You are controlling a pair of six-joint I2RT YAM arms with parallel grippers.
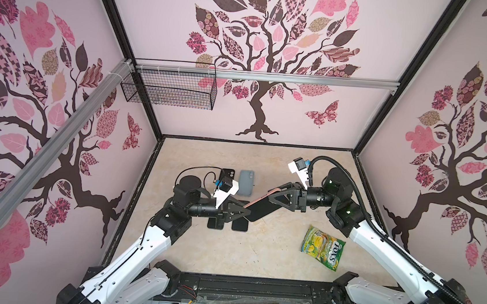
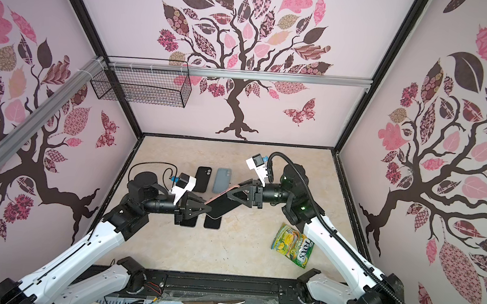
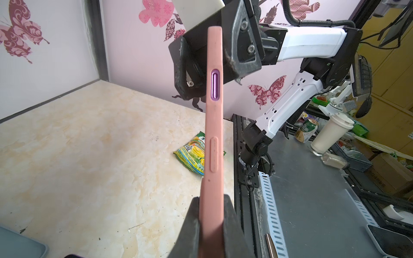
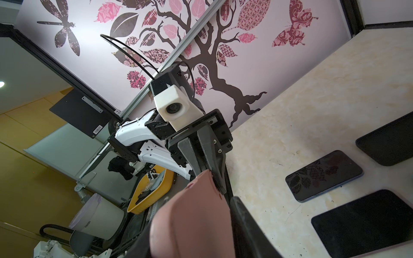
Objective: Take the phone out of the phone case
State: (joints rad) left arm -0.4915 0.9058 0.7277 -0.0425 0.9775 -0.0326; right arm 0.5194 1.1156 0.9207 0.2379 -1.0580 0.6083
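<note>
Phone case (image 3: 214, 134) gripped by left hand (image 1: 243, 212), right hand (image 1: 271, 195) part open around it.

bright even light; soft shadows; edges warped; close foreground blurred

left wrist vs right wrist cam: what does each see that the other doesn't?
Left wrist only: the snack bag on the table, the purple side button showing through the pink case, and the right claw at the case's far end. Right wrist only: dark-screened phones lying flat on the table, and the left claw under its camera. Both: the pink case, held in the air with the left claw clamped on one end and the right claw part open around the other.
</note>
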